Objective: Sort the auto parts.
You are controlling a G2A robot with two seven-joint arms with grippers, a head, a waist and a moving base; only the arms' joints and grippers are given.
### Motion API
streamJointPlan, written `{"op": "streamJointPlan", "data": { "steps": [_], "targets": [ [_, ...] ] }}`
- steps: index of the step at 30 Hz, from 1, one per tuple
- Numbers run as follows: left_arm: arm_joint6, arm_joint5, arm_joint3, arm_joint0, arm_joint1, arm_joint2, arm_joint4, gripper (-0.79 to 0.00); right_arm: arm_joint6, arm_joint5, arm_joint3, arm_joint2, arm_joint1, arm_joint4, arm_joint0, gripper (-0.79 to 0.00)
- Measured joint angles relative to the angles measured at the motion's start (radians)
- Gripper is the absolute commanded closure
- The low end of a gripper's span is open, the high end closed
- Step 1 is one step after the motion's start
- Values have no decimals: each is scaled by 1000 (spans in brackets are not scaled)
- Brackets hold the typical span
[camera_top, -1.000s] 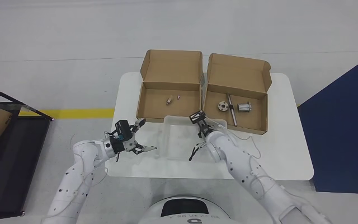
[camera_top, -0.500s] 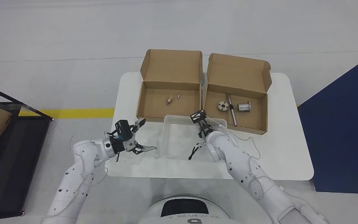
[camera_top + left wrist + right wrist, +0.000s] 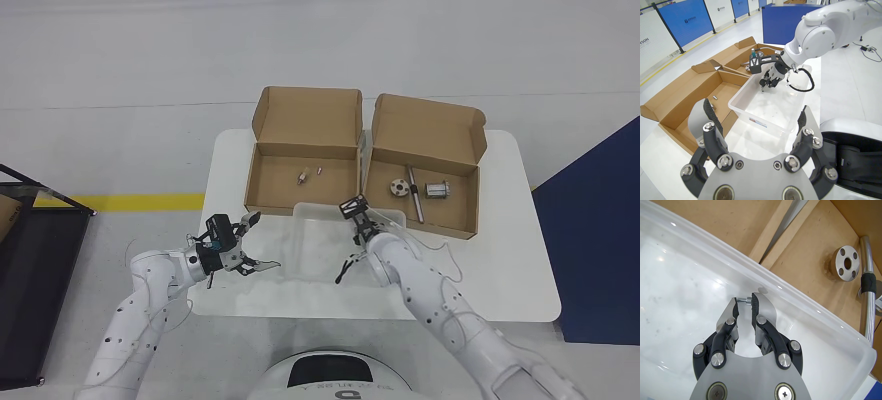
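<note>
Nothing has visibly shifted in the last second: the right pincer [image 3: 743,301] still clamps a small bolt [image 3: 746,300] inside the clear tray [image 3: 772,275].
The bolt sits crosswise between the pads, just inside the tray's rim at the centre of the right wrist view. Past that rim, at upper right, a holed metal flange [image 3: 847,263] and a steel rod [image 3: 866,256] lie in a cardboard box [image 3: 806,247]. The left pincer [image 3: 755,107] is spread wide and holds nothing, left of the tray in the top view, over the white worktop [image 3: 500,270].
</note>
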Motion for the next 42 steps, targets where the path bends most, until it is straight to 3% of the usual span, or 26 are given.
{"op": "streamJointPlan", "data": {
  "steps": [5,12,17,20,34,42],
  "targets": [
    [0,0,0,0,0,0,0,-785,6,-8,5,2,-6,-3,3,-314],
    [0,0,0,0,0,0,0,-785,15,-20,14,6,-13,-7,9,-271],
    [0,0,0,0,0,0,0,-785,17,-29,19,11,-17,-10,10,-145],
    [0,0,0,0,0,0,0,-785,17,-34,23,15,-20,-11,10,0],
    [0,0,0,0,0,0,0,-785,-51,-74,-38,68,-5,-51,-79,0],
    [0,0,0,0,0,0,0,-785,-169,-186,-199,161,36,-108,-228,0]
  ]
}}
